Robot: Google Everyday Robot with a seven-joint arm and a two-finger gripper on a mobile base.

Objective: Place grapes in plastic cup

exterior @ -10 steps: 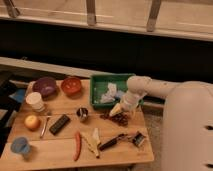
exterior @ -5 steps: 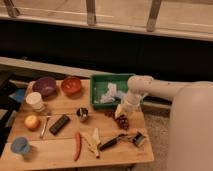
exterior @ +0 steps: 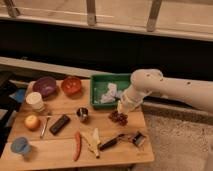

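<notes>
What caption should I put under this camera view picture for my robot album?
Robot's gripper right at the grapes, far across the table from the light-blue plastic cup.

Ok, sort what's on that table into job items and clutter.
Job: grapes; blue cup; pincer, right above the grapes.
Clutter: white cup; metal cup; purple bowl; red bowl; green tray; chili.

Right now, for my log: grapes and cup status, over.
Gripper just above grapes, by green tray. Grapes on table, not in plastic cup at opposite corner. Metal cup, chili pepper between.
</notes>
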